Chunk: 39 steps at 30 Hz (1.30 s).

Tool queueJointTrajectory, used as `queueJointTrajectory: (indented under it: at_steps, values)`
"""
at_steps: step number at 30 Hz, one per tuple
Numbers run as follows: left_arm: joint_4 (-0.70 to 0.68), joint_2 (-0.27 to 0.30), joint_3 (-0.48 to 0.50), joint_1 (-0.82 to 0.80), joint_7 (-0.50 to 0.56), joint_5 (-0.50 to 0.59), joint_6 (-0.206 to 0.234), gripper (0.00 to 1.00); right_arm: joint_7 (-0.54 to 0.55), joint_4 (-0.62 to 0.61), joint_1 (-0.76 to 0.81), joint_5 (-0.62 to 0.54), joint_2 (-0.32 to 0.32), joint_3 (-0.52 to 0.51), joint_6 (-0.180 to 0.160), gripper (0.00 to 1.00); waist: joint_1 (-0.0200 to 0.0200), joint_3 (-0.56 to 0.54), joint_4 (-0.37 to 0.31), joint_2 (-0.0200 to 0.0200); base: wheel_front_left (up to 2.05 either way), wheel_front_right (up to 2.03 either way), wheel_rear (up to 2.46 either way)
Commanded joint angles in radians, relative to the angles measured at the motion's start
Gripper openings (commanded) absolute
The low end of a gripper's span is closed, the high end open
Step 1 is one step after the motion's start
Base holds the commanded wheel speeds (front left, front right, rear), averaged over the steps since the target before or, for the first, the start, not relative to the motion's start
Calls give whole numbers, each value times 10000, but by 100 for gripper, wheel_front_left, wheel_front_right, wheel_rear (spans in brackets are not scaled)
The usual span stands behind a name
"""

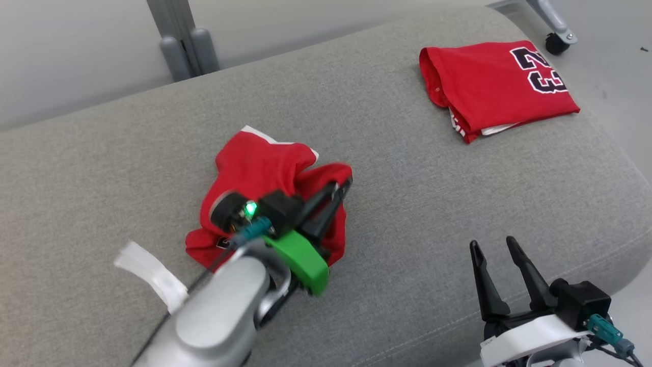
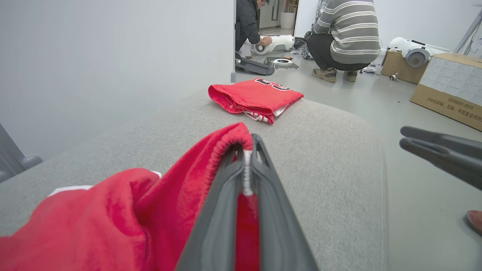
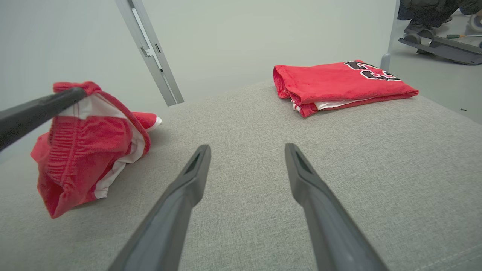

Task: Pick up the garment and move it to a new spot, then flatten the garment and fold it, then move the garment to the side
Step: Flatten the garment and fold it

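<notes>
Left gripper (image 1: pixel 342 186): clenched on garment (image 1: pixel 254 163) edge, perhaps one layer.
Right gripper (image 1: pixel 491 243): released.
Your lift: fast, straight up.

The crumpled garment (image 1: pixel 260 163) is soft, fleecy cloth (ribbed along its hem); the cushion (image 1: pixel 407 214) is coarse, matt grey weave.

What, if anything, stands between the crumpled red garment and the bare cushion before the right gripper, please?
Nothing visible: bare grey cushion lies between. The left gripper is shut on the crumpled garment; the folded jersey sits apart, farther back.
</notes>
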Motion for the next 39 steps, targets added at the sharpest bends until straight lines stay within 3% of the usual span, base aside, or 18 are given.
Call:
queueJointTrajectory:
  at_steps: [1, 6, 9, 15, 20, 27, 39]
  values:
    - [-378, 264, -15, -593, 153, -585, -16, 0, 0, 63, 182, 26, 19, 35, 1, 100, -1, -540, 216, 0, 0, 0, 0]
    - [-1908, 994, 122, -1976, 893, -2598, -18, 0, 0, 90, 326, 46, 41, 7, 1, 100, -1, -890, 522, 0, 0, 0, 0]
    - [-2612, 1462, 488, -1979, 1530, -3836, -7, 0, 0, 64, 415, 70, 60, -67, 1, 100, -1, -1041, 774, 0, 0, 0, 0]
    - [-3684, 2676, 797, 301, 2432, -5398, 273, 0, 0, 80, 645, 327, -49, 100, 1, 100, -1, -1118, 1444, 0, 0, 0, 0]
    - [-4019, 3433, 1053, 2762, 1658, -5769, 948, 0, 0, 302, 733, 1026, -425, 335, 1, 100, -1, -1021, 2189, 0, 0, 0, 0]
    - [-3685, 3474, 1228, 4035, 736, -5865, 1143, 0, 0, 1309, 228, 1595, -1072, 972, 1, 100, -1, -784, 3098, 0, 0, 0, 0]
    - [-2968, 3053, 1140, 3438, 392, -5607, 834, 0, 0, 4044, -1785, 3795, -1423, 2566, 1, 100, -1, -171, 3813, 0, 0, 0, 0]
